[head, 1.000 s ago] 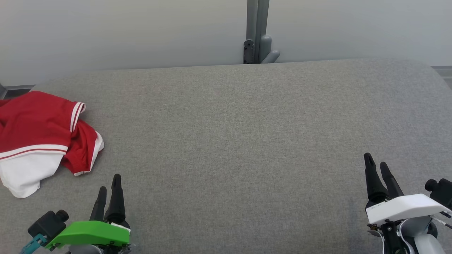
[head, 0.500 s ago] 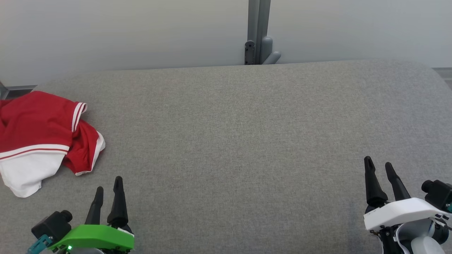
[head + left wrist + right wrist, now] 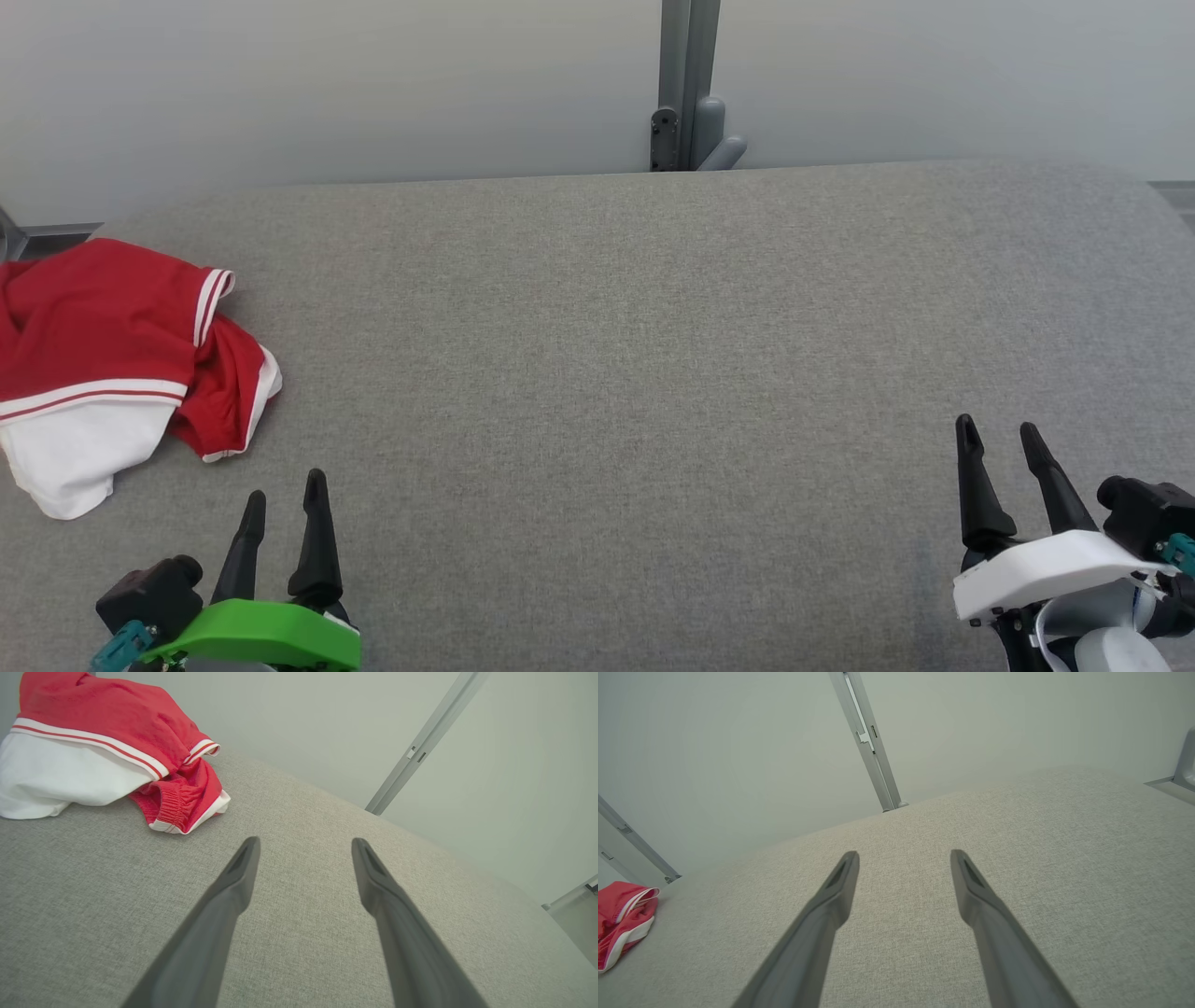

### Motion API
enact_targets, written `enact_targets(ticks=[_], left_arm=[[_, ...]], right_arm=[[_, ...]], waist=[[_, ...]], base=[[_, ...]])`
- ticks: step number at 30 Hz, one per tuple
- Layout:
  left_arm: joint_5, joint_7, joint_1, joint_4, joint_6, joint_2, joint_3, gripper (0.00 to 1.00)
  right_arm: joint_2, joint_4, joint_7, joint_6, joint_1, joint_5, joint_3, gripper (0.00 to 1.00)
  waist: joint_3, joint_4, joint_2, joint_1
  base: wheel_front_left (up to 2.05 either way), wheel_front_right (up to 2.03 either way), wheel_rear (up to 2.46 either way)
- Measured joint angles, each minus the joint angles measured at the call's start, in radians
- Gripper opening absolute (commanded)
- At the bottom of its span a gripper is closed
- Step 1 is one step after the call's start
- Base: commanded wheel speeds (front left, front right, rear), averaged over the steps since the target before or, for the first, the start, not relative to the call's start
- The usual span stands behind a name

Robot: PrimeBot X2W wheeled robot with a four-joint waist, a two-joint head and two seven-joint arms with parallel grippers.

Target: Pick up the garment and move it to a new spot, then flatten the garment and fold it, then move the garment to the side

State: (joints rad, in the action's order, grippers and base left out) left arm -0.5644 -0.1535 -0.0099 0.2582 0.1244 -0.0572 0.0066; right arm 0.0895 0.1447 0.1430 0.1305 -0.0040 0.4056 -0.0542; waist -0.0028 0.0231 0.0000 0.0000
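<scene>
– Red and white, crumpled: the garment lies on the grey table, far left of the post. I judge that every step is left to do.
– The grippers?
– Left gripper: left of the post, near the garment but apart, fingers spread, empty. Right gripper: right of the post, spread, empty.

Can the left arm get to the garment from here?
Probably yes. The left pincer is open and empty. The garment lies crumpled just ahead and to its left, with only grey surface between them.
</scene>
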Motion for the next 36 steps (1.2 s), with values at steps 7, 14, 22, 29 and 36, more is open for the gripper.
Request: enact_targets(ticks=[7, 14, 22, 29, 36], left_arm=[[0.073, -0.017, 0.001, -0.007, 0.001, 0.0, 0.003, 1.0], [0.148, -0.034, 0.011, -0.013, 0.003, 0.001, 0.004, 1.0], [0.212, -0.052, 0.014, -0.013, 0.004, -0.001, 0.007, 1.0], [0.275, -0.069, 0.015, -0.011, 0.004, -0.007, 0.007, 1.0], [0.318, -0.083, 0.02, -0.006, 0.005, -0.007, 0.013, 1.0]], right_arm=[[0.004, -0.005, 0.017, 0.0, 0.001, -0.07, 0.007, 1.0], [0.006, -0.006, 0.037, 0.0, 0.005, -0.14, 0.005, 1.0], [-0.003, -0.001, 0.057, 0.0, 0.011, -0.182, -0.02, 1.0], [-0.012, 0.022, 0.076, 0.0, 0.01, -0.234, -0.044, 1.0], [-0.02, 0.044, 0.089, 0.0, 0.009, -0.253, -0.059, 1.0]], waist=[[0.003, 0.002, 0.0, 0.0], [0.004, 0.004, 0.0, 0.0], [0.003, 0.006, 0.0, 0.0], [0.006, 0.003, 0.0, 0.0], [0.006, 0.002, 0.0, 0.0]], base=[[0.0, 0.0, 0.0], [0.0, 0.0, 0.0], [0.0, 0.0, 0.0], [0.0, 0.0, 0.0], [0.0, 0.0, 0.0]])
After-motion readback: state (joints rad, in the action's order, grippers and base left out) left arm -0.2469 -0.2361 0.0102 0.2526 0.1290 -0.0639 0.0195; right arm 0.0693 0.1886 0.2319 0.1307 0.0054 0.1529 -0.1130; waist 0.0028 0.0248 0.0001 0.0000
